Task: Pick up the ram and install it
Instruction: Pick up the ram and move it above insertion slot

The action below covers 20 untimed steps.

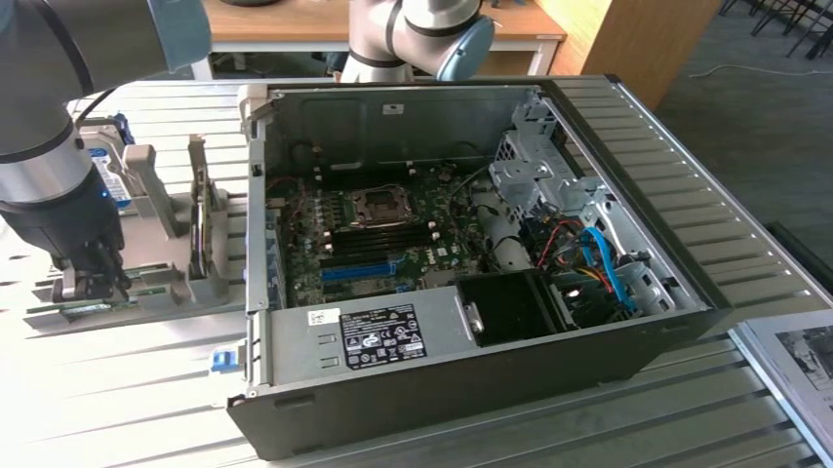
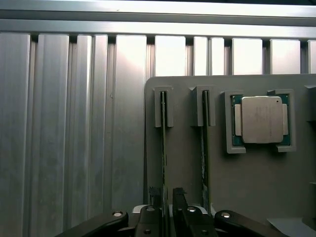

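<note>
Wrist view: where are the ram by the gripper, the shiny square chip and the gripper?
Ram (image 2: 163, 148): wrist view, its thin edge facing the camera.
Chip (image 2: 261, 119): wrist view, middle of its silver lid.
Gripper (image 2: 166, 195): wrist view, midway between its fingertips.

The gripper (image 2: 167, 193) has its jaws apart astride the near end of the ram (image 2: 163, 143), which stands on edge in a grey holder (image 2: 247, 187). A second stick (image 2: 204, 143) runs parallel just outside the fingers. Farther to that side a silver CPU chip (image 2: 261, 120) sits in its recess.
</note>
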Each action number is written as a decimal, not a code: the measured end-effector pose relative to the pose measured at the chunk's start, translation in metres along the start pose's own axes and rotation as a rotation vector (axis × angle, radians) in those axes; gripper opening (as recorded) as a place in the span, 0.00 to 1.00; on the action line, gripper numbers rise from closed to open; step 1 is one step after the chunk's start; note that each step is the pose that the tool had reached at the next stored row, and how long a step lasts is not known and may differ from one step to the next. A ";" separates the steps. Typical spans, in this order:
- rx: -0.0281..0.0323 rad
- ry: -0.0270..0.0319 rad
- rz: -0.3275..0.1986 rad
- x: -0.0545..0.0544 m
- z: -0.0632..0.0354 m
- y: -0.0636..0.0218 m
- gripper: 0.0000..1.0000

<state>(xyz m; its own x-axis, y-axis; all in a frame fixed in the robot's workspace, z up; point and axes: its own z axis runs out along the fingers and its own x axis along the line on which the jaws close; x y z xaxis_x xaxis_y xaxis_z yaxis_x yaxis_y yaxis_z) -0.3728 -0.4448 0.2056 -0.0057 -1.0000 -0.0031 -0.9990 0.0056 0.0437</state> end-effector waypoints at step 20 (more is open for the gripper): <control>-0.0002 0.0001 0.000 -0.002 0.0039 -0.0002 0.24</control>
<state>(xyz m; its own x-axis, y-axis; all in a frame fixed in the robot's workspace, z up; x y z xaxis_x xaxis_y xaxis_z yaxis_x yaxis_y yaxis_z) -0.3728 -0.4427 0.2017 -0.0056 -1.0000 -0.0030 -0.9990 0.0055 0.0439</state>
